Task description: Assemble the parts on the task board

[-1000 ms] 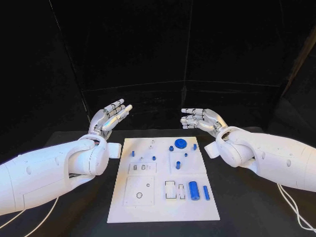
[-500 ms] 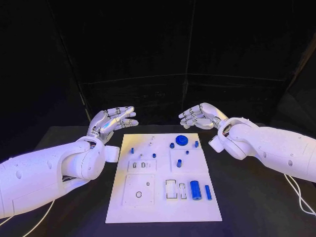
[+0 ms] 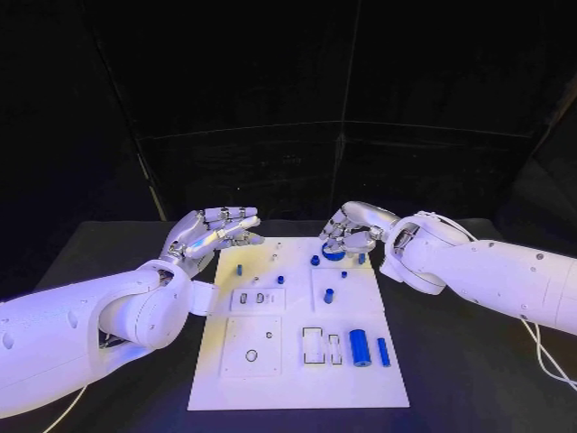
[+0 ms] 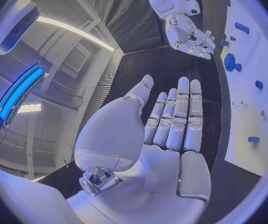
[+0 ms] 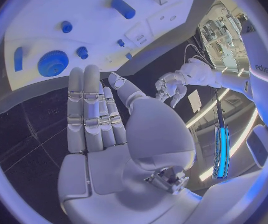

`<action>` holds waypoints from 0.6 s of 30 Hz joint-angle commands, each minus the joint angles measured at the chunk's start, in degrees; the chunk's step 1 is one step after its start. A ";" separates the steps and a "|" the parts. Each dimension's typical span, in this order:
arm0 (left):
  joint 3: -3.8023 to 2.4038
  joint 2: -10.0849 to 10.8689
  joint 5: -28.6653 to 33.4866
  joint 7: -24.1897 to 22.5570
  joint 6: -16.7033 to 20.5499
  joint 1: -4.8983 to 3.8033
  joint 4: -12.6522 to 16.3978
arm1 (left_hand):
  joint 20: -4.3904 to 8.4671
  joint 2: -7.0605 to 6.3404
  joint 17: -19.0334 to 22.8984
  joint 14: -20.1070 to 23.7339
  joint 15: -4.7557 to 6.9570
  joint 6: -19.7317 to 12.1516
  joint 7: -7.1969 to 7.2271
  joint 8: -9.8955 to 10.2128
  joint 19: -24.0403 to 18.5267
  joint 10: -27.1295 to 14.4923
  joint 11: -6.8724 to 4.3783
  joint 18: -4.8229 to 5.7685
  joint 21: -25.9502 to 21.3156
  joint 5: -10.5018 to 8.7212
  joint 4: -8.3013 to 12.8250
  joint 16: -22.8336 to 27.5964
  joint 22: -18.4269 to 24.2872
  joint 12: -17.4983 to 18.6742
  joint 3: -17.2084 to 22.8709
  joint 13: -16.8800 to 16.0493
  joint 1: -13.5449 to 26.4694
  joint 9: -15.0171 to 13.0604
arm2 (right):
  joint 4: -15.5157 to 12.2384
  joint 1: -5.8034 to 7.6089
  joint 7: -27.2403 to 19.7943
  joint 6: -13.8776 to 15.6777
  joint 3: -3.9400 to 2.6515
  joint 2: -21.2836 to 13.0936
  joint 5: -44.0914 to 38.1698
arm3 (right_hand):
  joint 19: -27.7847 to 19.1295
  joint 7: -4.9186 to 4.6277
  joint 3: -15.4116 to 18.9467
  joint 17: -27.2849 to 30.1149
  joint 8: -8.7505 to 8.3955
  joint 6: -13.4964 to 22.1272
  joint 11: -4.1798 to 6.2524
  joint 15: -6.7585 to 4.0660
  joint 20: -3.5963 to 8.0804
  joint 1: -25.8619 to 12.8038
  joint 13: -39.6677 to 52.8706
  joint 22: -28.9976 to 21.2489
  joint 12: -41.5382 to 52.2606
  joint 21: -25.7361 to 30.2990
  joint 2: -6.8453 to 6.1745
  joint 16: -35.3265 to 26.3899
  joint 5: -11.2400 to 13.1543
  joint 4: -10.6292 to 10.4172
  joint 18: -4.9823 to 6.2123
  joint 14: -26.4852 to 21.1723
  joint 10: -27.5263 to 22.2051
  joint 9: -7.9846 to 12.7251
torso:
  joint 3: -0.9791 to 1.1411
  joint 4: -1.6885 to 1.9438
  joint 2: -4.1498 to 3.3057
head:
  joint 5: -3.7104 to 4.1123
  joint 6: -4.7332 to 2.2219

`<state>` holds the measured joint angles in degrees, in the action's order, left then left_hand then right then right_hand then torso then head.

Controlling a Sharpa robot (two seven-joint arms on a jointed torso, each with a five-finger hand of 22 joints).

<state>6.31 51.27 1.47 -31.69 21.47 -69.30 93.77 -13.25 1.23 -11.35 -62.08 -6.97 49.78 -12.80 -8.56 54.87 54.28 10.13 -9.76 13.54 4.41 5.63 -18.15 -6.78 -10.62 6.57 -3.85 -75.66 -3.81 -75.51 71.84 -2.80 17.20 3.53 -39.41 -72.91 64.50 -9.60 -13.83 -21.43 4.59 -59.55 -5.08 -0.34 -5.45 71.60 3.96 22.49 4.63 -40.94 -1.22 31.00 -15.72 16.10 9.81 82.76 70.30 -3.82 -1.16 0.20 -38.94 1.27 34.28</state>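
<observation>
The blue gear (image 3: 333, 254) sits at the far end of the task board (image 3: 302, 379), and my right hand (image 3: 353, 229) hovers just above it, fingers loosely apart and holding nothing. As I judge it, the step in hand is to take this gear, so I should come down with my fingers either side of its rim and lift it straight, because small blue pegs (image 3: 315, 261) stand just beside it on the near side and could be knocked. Nearer me from the gear, a blue cylinder (image 3: 359, 346) and a thinner blue bar (image 3: 382, 352) lie side by side next to the rectangular slots. My left hand (image 3: 211, 231) hangs off the board's left far corner, well apart from the gear, fingers straight and close together and holding nothing. Nothing lies between my right hand and the gear.
</observation>
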 commanded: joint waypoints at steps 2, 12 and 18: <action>-0.07 0.21 -1.88 0.88 -0.98 -0.56 0.79 | 0.15 -0.01 -0.10 -0.19 0.24 0.41 -0.53 0.01 0.57 0.41 -0.02 -0.72 -0.14 -0.31 0.47 -0.37 0.08 0.01 -0.10 0.07 -0.45 0.08 | -0.82 0.32 7.43 -2.13 -0.08 0.34 -13.96 | 0.14 0.54 -0.28 -1.71 -0.38 -0.10 0.26 -0.09 0.17 -0.32 0.01 1.19 -0.48 -1.97 -0.50 2.05 0.26 -0.24 0.61 0.84 -0.56 -0.06 | -0.14 0.13 -1.25 | -0.02 -0.36; -0.07 0.34 -2.00 1.31 -1.51 -1.06 1.94 | 0.20 0.01 -0.20 -0.13 0.25 0.31 -0.57 0.11 1.05 0.25 0.01 -0.71 -0.05 -0.33 0.60 -0.41 0.04 0.13 -0.21 0.10 -0.46 0.10 | -1.42 0.85 10.56 -2.89 -0.11 1.30 -18.78 | 0.47 0.73 -1.03 -13.11 -0.80 0.68 0.30 -0.13 0.17 -1.38 0.18 4.58 -0.51 -7.64 -0.99 14.13 0.59 -1.06 0.63 2.69 -1.78 -0.04 | -0.20 0.10 -2.39 | -0.03 -1.00; -0.07 0.30 -2.00 1.52 -1.69 -1.19 1.99 | 0.23 0.03 -0.30 -0.18 0.24 0.09 -0.64 0.25 1.35 0.02 0.07 -0.69 -0.01 -0.34 0.67 -0.52 0.03 0.26 -0.33 0.14 -0.42 0.13 | -0.61 1.04 11.40 -3.99 -0.13 2.23 -19.47 | 0.00 0.67 -1.43 -18.64 -0.77 1.06 0.16 0.01 -0.01 -1.44 0.17 6.05 -0.16 -9.99 -1.07 19.65 0.73 -1.52 0.67 2.37 -2.58 -0.06 | -0.28 0.14 -2.62 | 0.04 -0.66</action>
<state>6.28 51.56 0.15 -30.30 20.86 -70.39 95.60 -13.13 1.20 -11.61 -62.07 -6.97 49.78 -12.79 -8.56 55.85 54.27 10.14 -9.74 13.54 4.42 5.94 -18.37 -6.79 -10.62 6.25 -3.79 -75.69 -3.75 -76.27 72.71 6.81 14.65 3.47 -37.32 -89.91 64.73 -8.92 -15.20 -39.45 4.15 -58.83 -4.91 -0.42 -5.21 70.56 4.09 28.39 4.15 -50.68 -2.26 50.02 -15.34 14.72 9.81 83.74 68.25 -3.81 -1.40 0.34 -41.35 1.25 33.50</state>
